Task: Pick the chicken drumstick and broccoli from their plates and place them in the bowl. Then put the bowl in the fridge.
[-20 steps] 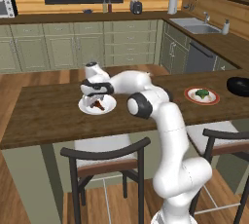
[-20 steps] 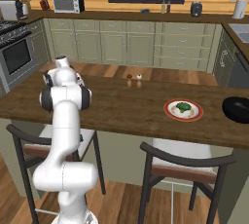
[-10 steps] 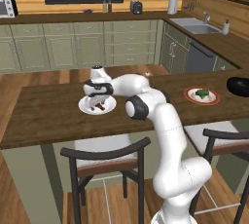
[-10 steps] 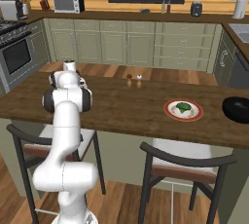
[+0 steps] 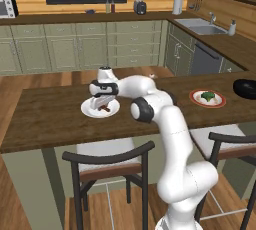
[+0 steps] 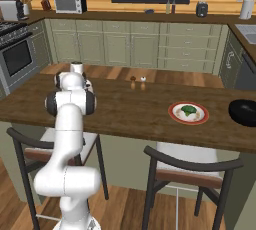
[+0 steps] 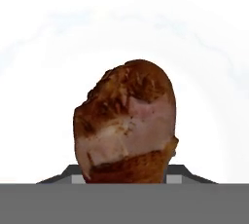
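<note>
The chicken drumstick (image 7: 126, 121) lies on the plain white plate (image 7: 194, 47), thick end toward the camera. My gripper (image 7: 127, 174) reaches down onto it, a finger pressed against each side of the meat. In the left base view the gripper (image 5: 103, 103) stands over the white plate (image 5: 90, 110) on the wooden island, with the drumstick (image 5: 104, 107) under it. The broccoli (image 5: 207, 95) (image 6: 188, 109) sits on the red-rimmed plate (image 5: 219, 102) (image 6: 175, 114) further right. The black bowl (image 5: 246, 88) (image 6: 243, 112) rests at the island's right end. The fridge is out of view.
Two dark stools (image 5: 107, 161) (image 6: 190, 166) stand at the island's near side. Small salt and pepper shakers (image 6: 137, 80) sit near the island's far edge. Green cabinets and a sink counter (image 5: 202, 26) line the back walls.
The hand has dropped lower onto the white plate and its fingers have closed in from wide open onto the drumstick. The base views have not shifted.
</note>
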Motion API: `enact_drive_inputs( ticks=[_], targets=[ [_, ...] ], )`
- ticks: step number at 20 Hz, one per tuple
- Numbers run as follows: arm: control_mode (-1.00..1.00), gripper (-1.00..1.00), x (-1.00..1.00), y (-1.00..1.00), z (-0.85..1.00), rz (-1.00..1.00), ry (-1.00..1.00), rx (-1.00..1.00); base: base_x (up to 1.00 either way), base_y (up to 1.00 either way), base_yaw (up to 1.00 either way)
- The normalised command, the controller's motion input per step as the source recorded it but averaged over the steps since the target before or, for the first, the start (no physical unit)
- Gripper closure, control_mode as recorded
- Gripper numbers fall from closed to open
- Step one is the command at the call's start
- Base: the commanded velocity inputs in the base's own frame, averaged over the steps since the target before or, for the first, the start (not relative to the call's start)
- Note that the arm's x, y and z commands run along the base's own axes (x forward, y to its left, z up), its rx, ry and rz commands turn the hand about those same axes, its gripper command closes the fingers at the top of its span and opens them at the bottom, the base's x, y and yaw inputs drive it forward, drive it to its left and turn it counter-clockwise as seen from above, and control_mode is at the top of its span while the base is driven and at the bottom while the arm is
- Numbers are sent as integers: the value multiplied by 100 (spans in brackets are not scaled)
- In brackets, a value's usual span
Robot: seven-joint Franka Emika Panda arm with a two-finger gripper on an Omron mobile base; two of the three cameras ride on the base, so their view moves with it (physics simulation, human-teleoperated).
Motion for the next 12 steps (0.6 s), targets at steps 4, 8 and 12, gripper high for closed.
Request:
enact_drive_inputs(
  ticks=[4, 8, 12],
  targets=[
    [-100, 100, -68, -72, 52, 0, -6, 6, 0, 0, 0],
    [-100, 100, -100, -100, 92, 0, -6, 12, 0, 0, 0],
    [-100, 100, -100, -100, 47, 6, -4, 10, 0, 0, 0]
  ],
)
